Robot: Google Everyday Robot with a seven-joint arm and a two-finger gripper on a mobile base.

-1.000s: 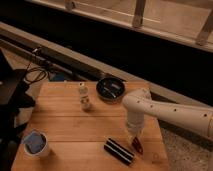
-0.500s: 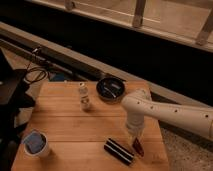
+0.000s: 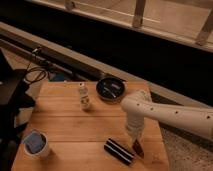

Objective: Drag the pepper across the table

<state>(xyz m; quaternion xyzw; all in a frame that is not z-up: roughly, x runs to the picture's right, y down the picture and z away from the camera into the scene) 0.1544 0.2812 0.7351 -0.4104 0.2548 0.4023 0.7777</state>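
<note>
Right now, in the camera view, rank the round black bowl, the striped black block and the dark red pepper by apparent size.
1. Round black bowl.
2. Black block with white stripes.
3. Dark red pepper, held in the gripper at the near right of the wooden table.

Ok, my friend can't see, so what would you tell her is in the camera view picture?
A white robot arm reaches down with its pincer holding a small red pepper near the front right edge of a wooden table. A black striped block lies beside the pepper, with a dark bowl, a small white bottle and a cup farther off.
</note>
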